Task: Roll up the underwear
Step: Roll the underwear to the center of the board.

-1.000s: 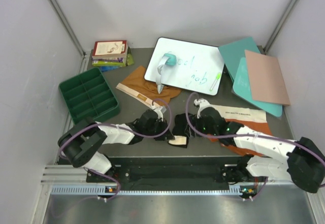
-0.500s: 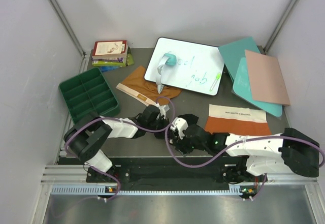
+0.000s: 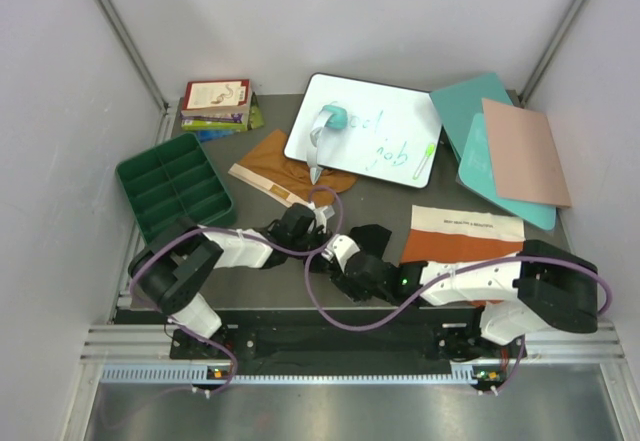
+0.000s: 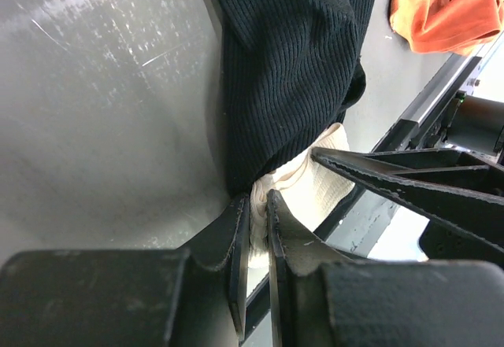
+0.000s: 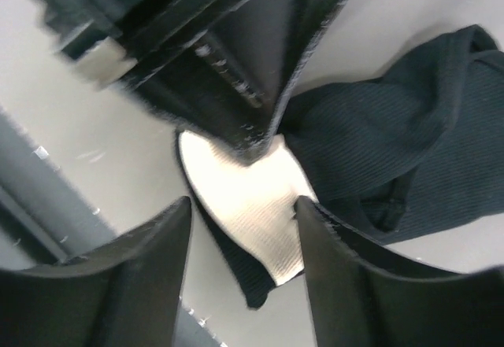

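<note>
The black briefs (image 3: 372,236) lie bunched at the table's front middle, seen close in the left wrist view (image 4: 291,71). My left gripper (image 4: 256,205) is shut on their cream waistband (image 5: 252,205). My right gripper (image 5: 244,205) is open, its jaws standing either side of that same waistband just below the left gripper's fingers (image 5: 244,87). In the top view the left gripper (image 3: 312,244) and right gripper (image 3: 333,261) meet at the briefs' left end. The rust-orange briefs (image 3: 455,248) lie flat to the right. The mustard-tan briefs (image 3: 280,169) lie behind, partly under the whiteboard.
A green compartment tray (image 3: 175,186) stands at the left, with books (image 3: 215,106) behind it. A whiteboard (image 3: 375,126) with a teal eraser (image 3: 332,118) and green marker (image 3: 424,161) lies at the back. Teal and pink boards (image 3: 515,146) lie back right. The front rail (image 3: 330,326) is close below the grippers.
My right arm has swung left off the rust-orange briefs, uncovering them, and its open gripper has come to the black briefs' waistband. My left gripper has shifted slightly, still holding.
</note>
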